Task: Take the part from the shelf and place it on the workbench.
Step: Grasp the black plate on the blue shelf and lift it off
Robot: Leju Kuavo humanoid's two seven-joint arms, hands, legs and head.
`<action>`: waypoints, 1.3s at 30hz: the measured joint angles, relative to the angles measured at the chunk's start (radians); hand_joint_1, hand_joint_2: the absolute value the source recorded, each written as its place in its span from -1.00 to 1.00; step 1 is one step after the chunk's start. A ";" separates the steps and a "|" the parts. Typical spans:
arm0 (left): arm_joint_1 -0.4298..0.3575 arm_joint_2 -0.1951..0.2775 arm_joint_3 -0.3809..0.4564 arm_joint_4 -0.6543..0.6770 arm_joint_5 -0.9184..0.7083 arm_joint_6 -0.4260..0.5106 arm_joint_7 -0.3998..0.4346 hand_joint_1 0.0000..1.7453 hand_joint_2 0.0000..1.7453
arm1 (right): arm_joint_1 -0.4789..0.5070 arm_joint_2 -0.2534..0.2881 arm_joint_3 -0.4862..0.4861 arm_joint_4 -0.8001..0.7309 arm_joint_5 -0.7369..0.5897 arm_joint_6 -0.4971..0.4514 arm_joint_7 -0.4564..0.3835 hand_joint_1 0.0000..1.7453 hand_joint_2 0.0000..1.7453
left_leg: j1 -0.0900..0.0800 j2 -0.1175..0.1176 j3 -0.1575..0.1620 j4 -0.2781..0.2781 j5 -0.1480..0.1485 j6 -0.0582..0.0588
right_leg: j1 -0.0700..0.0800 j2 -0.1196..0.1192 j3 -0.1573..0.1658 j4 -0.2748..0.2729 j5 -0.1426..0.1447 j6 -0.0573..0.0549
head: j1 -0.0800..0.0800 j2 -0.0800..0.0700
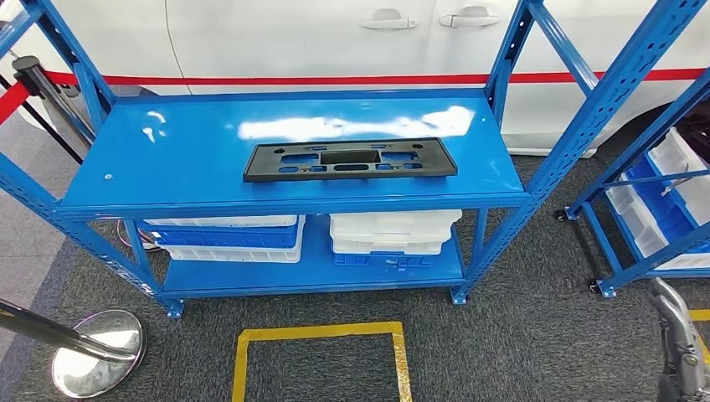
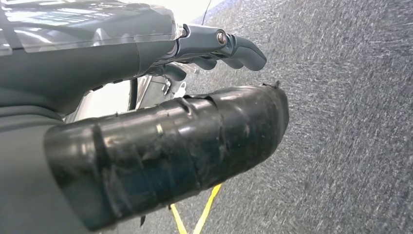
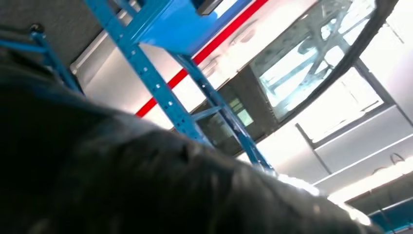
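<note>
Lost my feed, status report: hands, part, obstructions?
Left hand empty, fingers loosely curled, over carpet. Right hand low, state unclear. Part flat on shelf, untouched. Nothing on top blocking it.

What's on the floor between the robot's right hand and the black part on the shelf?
In the head view, grey carpet and the shelf's blue front edge lie between the right hand and the part.

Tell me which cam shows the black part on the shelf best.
Head view. The black part lies flat in full on the blue shelf, cutouts visible. The left wrist view looks at carpet past the left hand; the right wrist view catches shelf posts and the white car, and only an end of the part.
</note>
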 joint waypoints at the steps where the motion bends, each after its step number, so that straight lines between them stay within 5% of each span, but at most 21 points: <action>1: 0.000 0.000 0.003 0.001 0.000 0.000 0.002 -1.00 -1.00 | 0.002 -0.031 0.034 -0.002 0.016 -0.041 0.025 -1.00 -1.00 | 0.000 0.000 -0.001 0.000 0.000 0.000 | 0.000 0.000 0.001 0.000 0.000 0.000 | 0.000 0.000; 7: -0.007 -0.001 0.011 0.006 -0.008 -0.006 0.016 -1.00 -1.00 | -0.055 -0.233 0.270 0.021 0.050 -0.204 0.233 -1.00 -1.00 | 0.000 0.001 -0.001 0.000 -0.001 0.001 | 0.000 0.001 0.002 0.000 0.000 0.000 | 0.000 0.000; 12: -0.015 0.000 0.006 0.012 -0.052 -0.036 0.019 -1.00 -1.00 | -0.242 -0.336 0.491 0.181 0.001 -0.137 0.347 -1.00 -1.00 | 0.000 0.003 0.001 0.000 0.000 0.001 | 0.001 0.002 0.003 0.000 0.001 0.000 | 0.000 0.000; 23: -0.030 0.012 -0.047 0.027 -0.108 -0.074 0.004 -1.00 -1.00 | -0.661 -0.275 0.665 0.610 0.016 0.112 0.384 -1.00 -1.00 | 0.001 0.002 0.001 0.001 0.003 0.000 | 0.001 0.003 -0.002 0.003 0.003 -0.002 | 0.000 0.000; 27: -0.032 0.019 -0.062 0.030 -0.111 -0.082 0.008 -1.00 -1.00 | -0.774 -0.227 0.703 0.724 0.014 0.140 0.398 -1.00 1.00 | 0.001 0.001 0.001 0.001 0.003 0.000 | 0.001 0.000 -0.002 0.003 0.003 -0.002 | 0.000 0.000; 39: -0.030 0.028 -0.090 0.031 -0.127 -0.094 0.005 -1.00 -1.00 | -1.056 -0.127 0.748 0.883 -0.011 0.146 0.465 -1.00 1.00 | 0.001 0.000 0.000 0.001 0.005 0.000 | 0.001 0.000 -0.002 0.004 0.003 -0.002 | 0.000 0.000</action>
